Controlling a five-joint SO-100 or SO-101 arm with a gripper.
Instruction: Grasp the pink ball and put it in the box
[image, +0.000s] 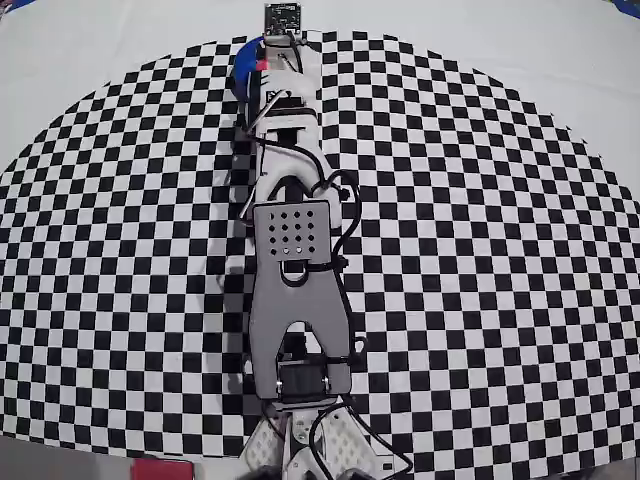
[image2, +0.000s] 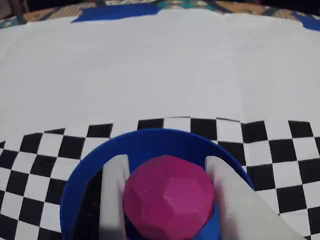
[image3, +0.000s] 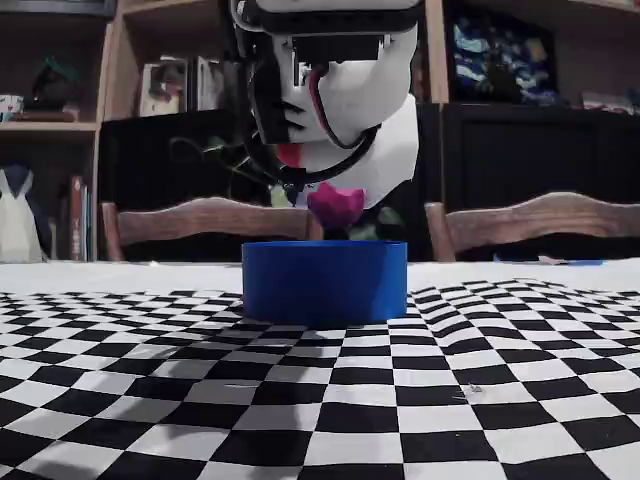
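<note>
The pink ball (image2: 170, 197) is a faceted magenta sphere held between my two white fingers (image2: 115, 195). My gripper (image2: 167, 162) is shut on it, directly over the blue round box (image2: 150, 142). In the fixed view the pink ball (image3: 337, 206) hangs just above the rim of the box (image3: 325, 282), under the gripper (image3: 338, 212). From overhead only a blue edge of the box (image: 240, 72) shows at the far end of the checkered mat; the outstretched arm (image: 292, 250) covers the rest of it and the ball.
The checkered mat (image: 480, 250) lies on a white tablecloth (image2: 160, 70). A flat red-pink piece (image: 160, 470) sits at the near table edge. Behind the table stand wooden chairs (image3: 200, 215) and shelves.
</note>
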